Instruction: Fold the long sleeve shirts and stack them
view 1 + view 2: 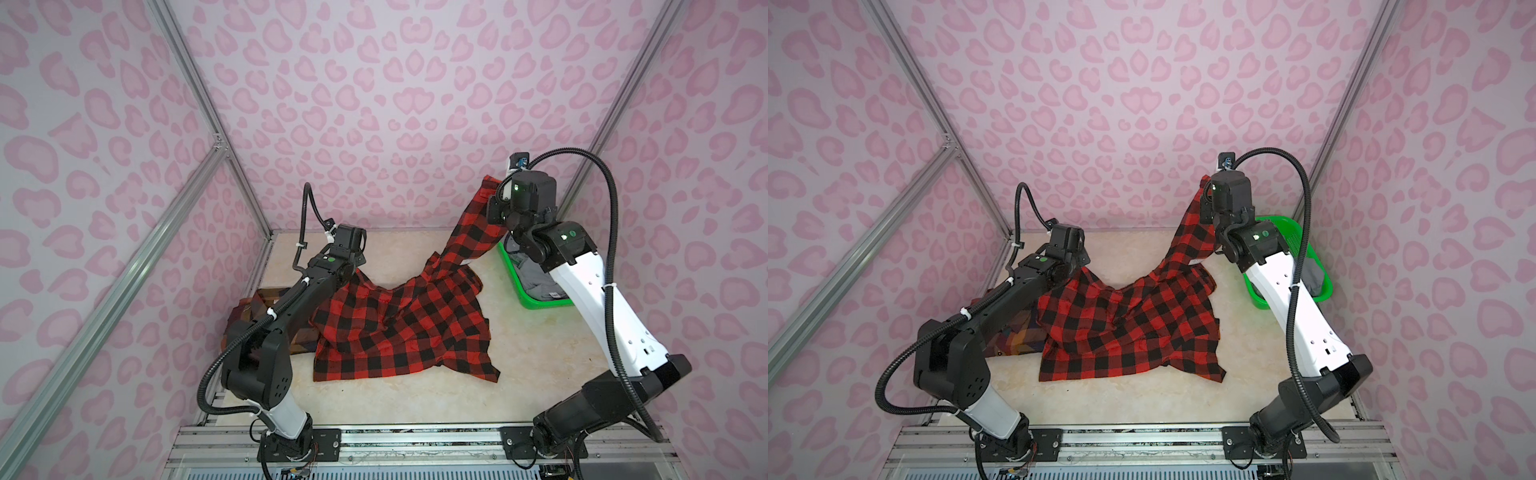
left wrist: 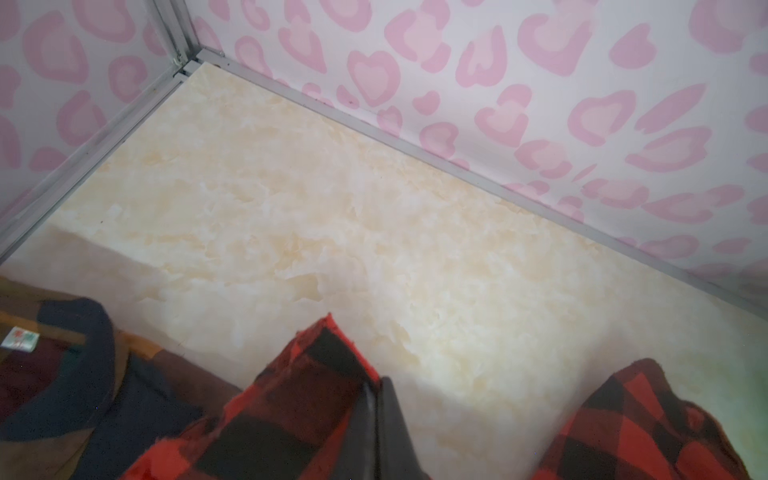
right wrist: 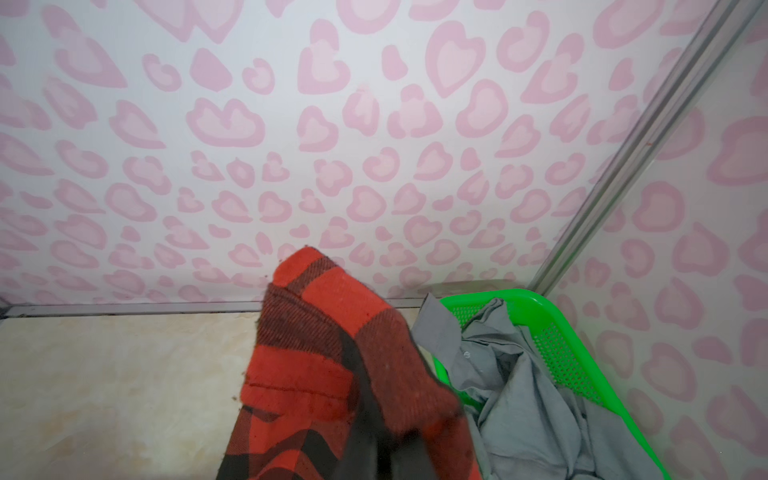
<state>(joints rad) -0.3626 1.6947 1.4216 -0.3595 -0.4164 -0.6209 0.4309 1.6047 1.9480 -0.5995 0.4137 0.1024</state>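
Observation:
The red-and-black flannel [image 1: 399, 328] [image 1: 1125, 328] lies crumpled and spread across the middle of the table. My left gripper [image 2: 376, 392] is shut on one of its edges at the back left, held up well over the table. My right gripper [image 1: 496, 210] [image 3: 382, 453] is shut on a sleeve end [image 3: 328, 332] and holds it high at the back right, so the sleeve hangs stretched down to the shirt body. The dark plaid shirt [image 1: 266, 303] [image 2: 62, 374] lies folded at the left under my left arm. The grey shirt [image 3: 519, 395] [image 1: 1312, 274] sits bunched in a basket.
The green plastic basket [image 1: 540, 301] [image 3: 540, 307] stands at the back right under my right arm. Pink patterned walls with aluminium frame posts close in the back and sides. Bare marble tabletop [image 1: 540, 353] shows at the front and right.

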